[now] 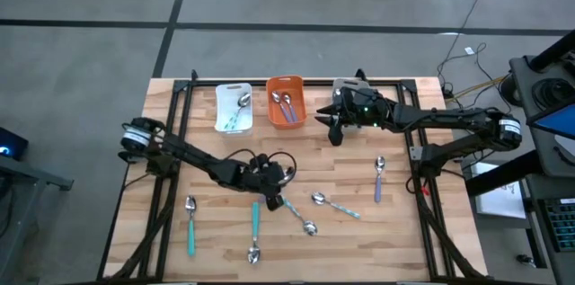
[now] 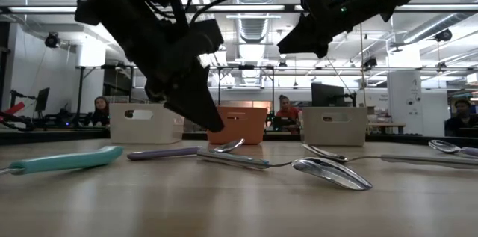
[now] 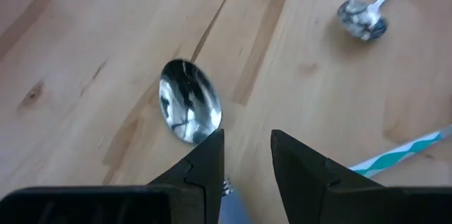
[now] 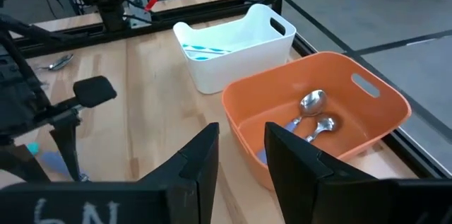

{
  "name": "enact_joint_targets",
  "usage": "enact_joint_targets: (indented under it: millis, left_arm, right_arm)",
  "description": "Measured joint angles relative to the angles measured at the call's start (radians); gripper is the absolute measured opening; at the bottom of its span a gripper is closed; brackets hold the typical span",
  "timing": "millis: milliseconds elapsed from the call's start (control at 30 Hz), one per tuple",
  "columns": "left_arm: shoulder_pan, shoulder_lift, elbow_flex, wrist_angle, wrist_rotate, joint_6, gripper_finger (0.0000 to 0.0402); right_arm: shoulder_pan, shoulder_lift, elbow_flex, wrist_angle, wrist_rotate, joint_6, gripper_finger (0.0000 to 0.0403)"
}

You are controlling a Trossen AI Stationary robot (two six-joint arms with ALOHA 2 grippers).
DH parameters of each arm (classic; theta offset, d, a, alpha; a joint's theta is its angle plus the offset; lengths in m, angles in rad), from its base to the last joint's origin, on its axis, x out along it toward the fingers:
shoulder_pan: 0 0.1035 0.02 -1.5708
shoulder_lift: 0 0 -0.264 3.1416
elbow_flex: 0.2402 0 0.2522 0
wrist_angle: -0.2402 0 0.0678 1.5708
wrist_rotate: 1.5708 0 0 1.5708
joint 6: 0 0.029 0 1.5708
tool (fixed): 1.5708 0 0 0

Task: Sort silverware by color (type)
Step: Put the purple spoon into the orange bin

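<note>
- The left gripper [image 1: 272, 197] sits low over the wooden table [image 1: 359, 249], its two dark fingers [image 3: 205, 167] narrowly parted and holding nothing; in the left wrist view they straddle the handle end of a spoon with a shiny oval metal bowl [image 3: 189, 109].
- That bowl lies just ahead of the fingertips, so the spoon's long axis runs from between the fingers straight outward, in line with the reach. I judge the coming move is simply closing on the handle.
- From that spoon outward: a teal-handled spoon [image 1: 254, 229] lies just beside it toward the table's near edge, a spoon with a striped teal-and-white handle [image 1: 334, 204] lies to its right, another teal-handled spoon [image 1: 190, 222] well to its left, and a purple-handled spoon [image 1: 378, 180] farther right.
- The left arm is plainly nearer this cluster.
- The right gripper [image 1: 334, 129] hovers well apart from that spoon, beside the orange rectangular bin [image 1: 286, 83], fingers [image 4: 200, 159] slightly parted and empty.
- The orange bin holds metal-bowled spoons [image 4: 311, 114]; the white rectangular bin [image 1: 234, 92] next to it holds a striped teal spoon.
</note>
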Motion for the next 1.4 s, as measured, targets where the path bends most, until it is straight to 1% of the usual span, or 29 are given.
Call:
enact_joint_targets:
  millis: [133,300,600,800,900,967,1033,1167,1267,1400]
  left_arm:
    - [-0.003,0.007,-0.001,-0.017,-0.003,-0.005,0.0098]
    - [-0.003,0.007,-0.001,-0.054,-0.051,-0.005,0.0098]
    - [-0.012,0.006,-0.002,-0.158,-0.054,-0.069,0.0098]
    - [-0.012,0.006,-0.021,-0.172,-0.051,-0.072,0.0098]
    - [-0.012,0.006,-0.041,-0.162,-0.052,-0.083,0.0096]
    - [-0.013,0.005,-0.052,-0.153,-0.06,-0.099,0.0087]
    - [-0.013,0.004,-0.061,-0.163,-0.092,-0.11,0.0074]
    - [-0.013,0.004,-0.064,-0.165,-0.114,-0.11,0.004]
    - [-0.013,0.005,-0.067,-0.171,-0.149,-0.11,0.0018]
    - [-0.012,0.007,-0.068,-0.173,-0.184,-0.12,0.0015]
  right_arm:
    - [0.0,0.0,0.0,0.0,0.0,-0.001,0.0102]
    - [0.0,0.0,0.0,0.0,0.0,0.006,0.0096]
    - [0.002,0.0,0.0,-0.008,0.0,0.061,0.0097]
    - [0.022,0.0,0.0,-0.009,-0.007,0.136,0.0093]
    - [0.044,0.0,0.0,-0.01,-0.01,0.136,0.0088]
    - [0.058,0.0,0.0,-0.01,-0.01,0.129,0.0085]
    - [0.067,0.0,0.0,-0.009,-0.01,0.118,0.0083]
    - [0.077,0.0,0.0,-0.009,-0.008,0.11,0.0082]
    - [0.082,0.0,0.0,-0.01,-0.008,0.111,0.0086]
    - [0.092,0.0,-0.001,-0.012,-0.007,0.119,0.0089]
